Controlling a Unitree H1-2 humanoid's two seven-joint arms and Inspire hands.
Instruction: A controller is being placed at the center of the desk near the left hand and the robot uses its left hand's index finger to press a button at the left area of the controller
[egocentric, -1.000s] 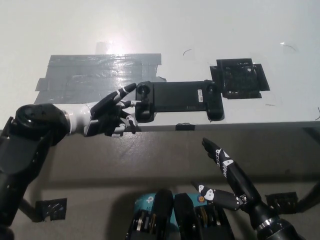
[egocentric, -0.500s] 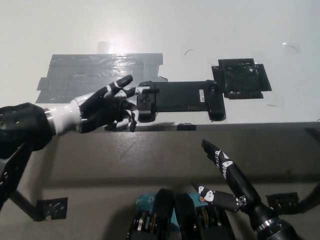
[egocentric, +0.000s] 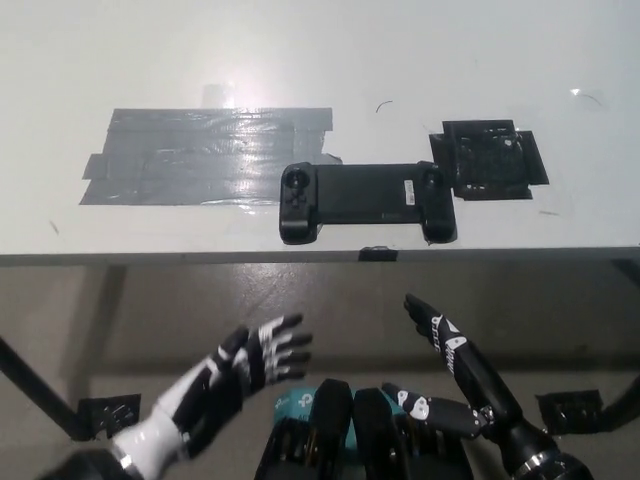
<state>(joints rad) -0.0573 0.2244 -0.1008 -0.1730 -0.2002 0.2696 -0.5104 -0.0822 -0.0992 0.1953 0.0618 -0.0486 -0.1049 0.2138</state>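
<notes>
The left robot hand (egocentric: 245, 368) has dropped away from the controller (egocentric: 363, 200) to hang below the counter (egocentric: 400, 60) edge, fingers spread and empty, so the press looks finished; the right robot hand (egocentric: 450, 365) idles low, open

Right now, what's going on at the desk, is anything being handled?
Nothing is being held. The black controller lies untouched near the desk's front edge, between a grey tape patch and a black tape patch. The left hand has pulled back from the controller and is open below the desk edge. The right hand rests open, low at right.
</notes>
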